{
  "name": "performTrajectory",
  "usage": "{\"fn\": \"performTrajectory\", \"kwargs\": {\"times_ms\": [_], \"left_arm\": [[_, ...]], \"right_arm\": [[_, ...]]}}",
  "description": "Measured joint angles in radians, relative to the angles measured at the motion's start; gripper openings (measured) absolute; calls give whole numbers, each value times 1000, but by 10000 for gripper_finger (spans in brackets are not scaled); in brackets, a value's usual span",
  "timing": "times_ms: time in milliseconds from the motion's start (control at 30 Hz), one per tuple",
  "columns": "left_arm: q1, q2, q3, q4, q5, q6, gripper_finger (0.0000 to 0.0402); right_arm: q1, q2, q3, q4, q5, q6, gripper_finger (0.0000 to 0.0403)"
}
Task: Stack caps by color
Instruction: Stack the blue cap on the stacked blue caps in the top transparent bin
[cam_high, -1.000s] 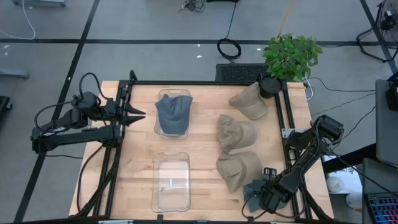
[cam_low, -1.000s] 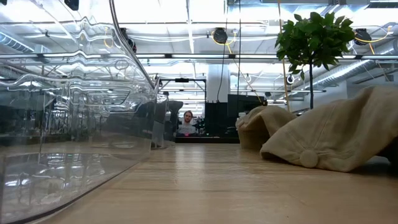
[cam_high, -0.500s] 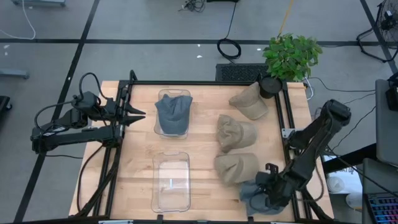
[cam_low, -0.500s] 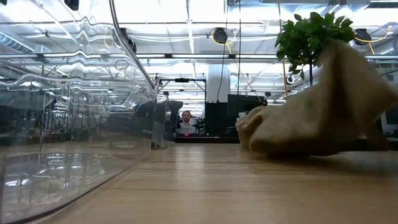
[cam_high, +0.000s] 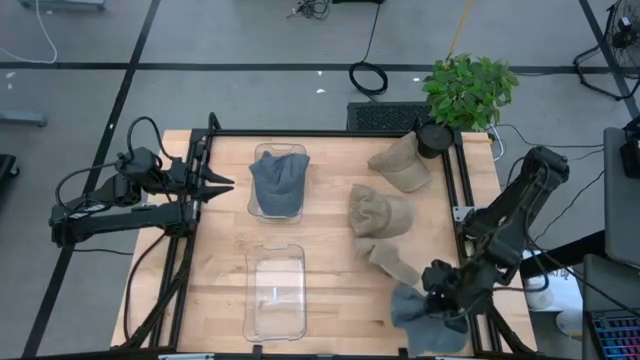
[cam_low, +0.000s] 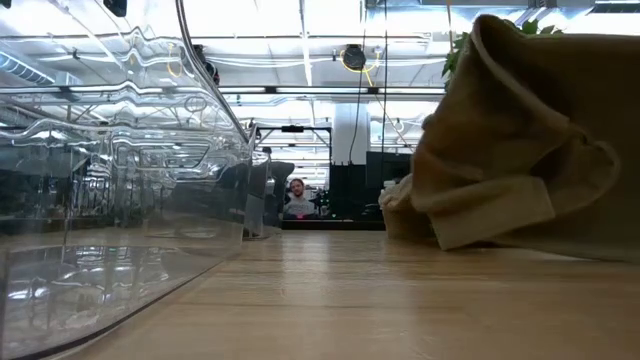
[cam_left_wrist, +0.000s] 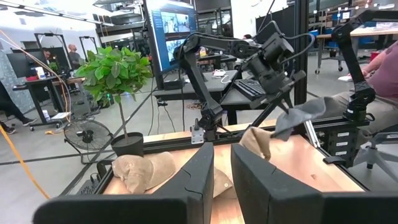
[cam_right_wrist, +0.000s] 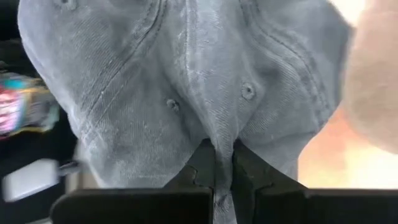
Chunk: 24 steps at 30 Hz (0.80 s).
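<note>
Early stage, by the look of it. Right gripper (cam_high: 437, 300) pinching a blue-grey cap (cam_high: 418, 312) at five o'clock, lifted off the table. One blue-grey cap (cam_high: 279, 181) already binned at eleven o'clock; three tan caps (cam_high: 380, 212) unstacked. Left gripper (cam_high: 222, 183) partly open, idle at nine o'clock.

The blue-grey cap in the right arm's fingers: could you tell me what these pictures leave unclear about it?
- Blue-grey cap: the brim cannot be made out; in the high view the right gripper covers part of it, and the right wrist view crops it.
- Low view: the tan cap blocks it.
- Left wrist view: too small for detail.
</note>
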Motion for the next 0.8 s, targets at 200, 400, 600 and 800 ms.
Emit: {"fn": "performTrajectory", "kwargs": {"times_ms": [200,400,600,800], "left_arm": [[0,0,0,0,0,0,61],[0,0,0,0,0,0,61],[0,0,0,0,0,0,61],[0,0,0,0,0,0,61]], "right_arm": [[0,-25,1,60,-78,0,9],[0,-39,1,116,-62,-83,13],[0,-39,-1,282,187,-445,8],[-17,-39,-107,547,576,-849,8]]}}
